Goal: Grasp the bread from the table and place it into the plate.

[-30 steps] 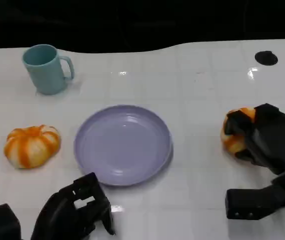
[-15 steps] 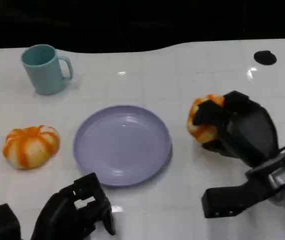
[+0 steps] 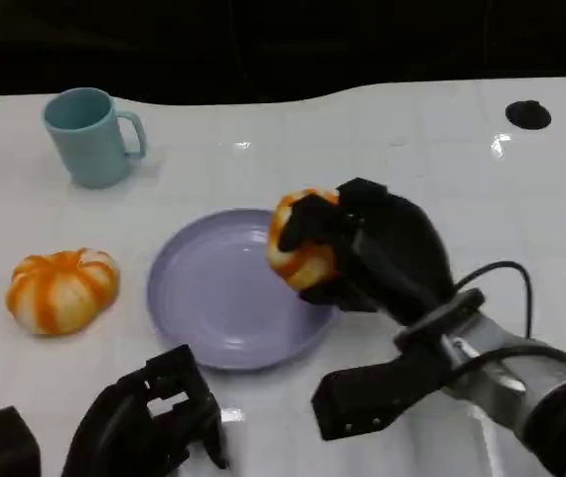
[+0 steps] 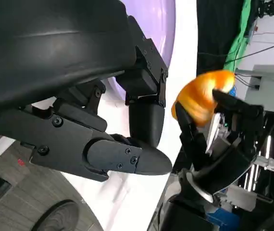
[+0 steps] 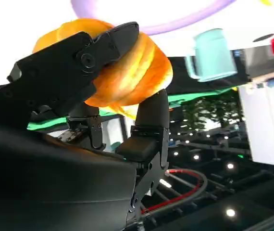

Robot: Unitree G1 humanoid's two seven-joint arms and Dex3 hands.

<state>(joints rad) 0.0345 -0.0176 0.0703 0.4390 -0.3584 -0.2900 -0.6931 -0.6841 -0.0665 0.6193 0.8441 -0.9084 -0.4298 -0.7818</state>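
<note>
White tabletop (image 3: 402,189) now shows the right hand (image 3: 382,253), gripping the bread (image 3: 301,248), carried leftward from the table's right side to the plate (image 3: 213,298) rim, so release seems close.

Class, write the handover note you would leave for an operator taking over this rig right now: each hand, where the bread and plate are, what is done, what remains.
Right hand: grips one bread, held over the right edge of the purple plate, not yet set down.
Left hand: low at the near edge of the table, holding nothing, fingers curled.
Second bread: lies on the table left of the plate, untouched.
Teal mug: far left, not involved.
Done: bread grasped and brought to the plate.
Left: lower it onto the plate, let go, draw the hand away.
</note>
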